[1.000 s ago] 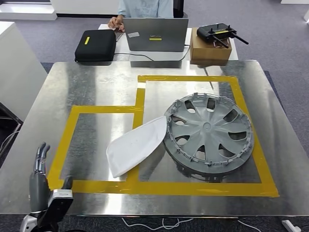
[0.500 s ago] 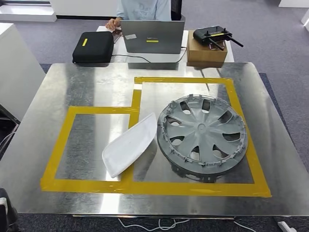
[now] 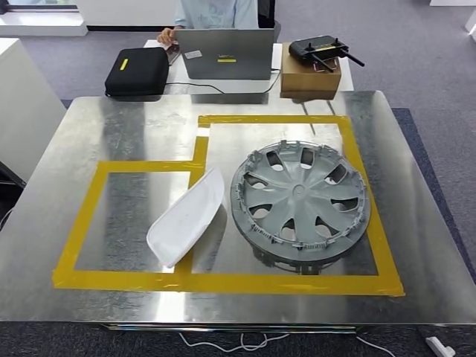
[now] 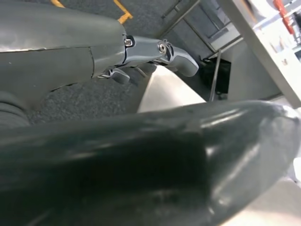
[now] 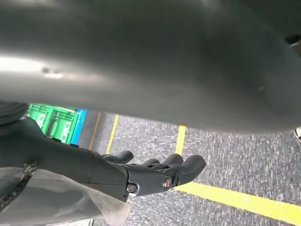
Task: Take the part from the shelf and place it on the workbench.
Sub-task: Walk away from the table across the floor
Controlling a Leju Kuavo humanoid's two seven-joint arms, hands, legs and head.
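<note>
A white curved shell part [image 3: 185,217] lies on the steel workbench [image 3: 426,245], straddling the yellow tape [image 3: 224,282] between the two marked squares. A grey wheel cover [image 3: 299,201] lies flat in the right square, just beside the white part. In the left wrist view my left hand [image 4: 142,52] hangs below the table edge with fingers stretched out and nothing in them. In the right wrist view my right hand [image 5: 149,174] is over grey carpet, fingers extended, holding nothing.
Behind the workbench a person [image 3: 216,13] sits at a laptop [image 3: 230,53], with a black case [image 3: 136,71] and a cardboard box [image 3: 309,76] carrying a controller [image 3: 323,46]. A white cabinet [image 3: 25,104] stands at the left. Green crates [image 5: 53,121] sit on the floor.
My left hand, raised at the table's front left corner a second ago, has dropped out of the head view. The camera has shifted, sliding the whole scene left.
</note>
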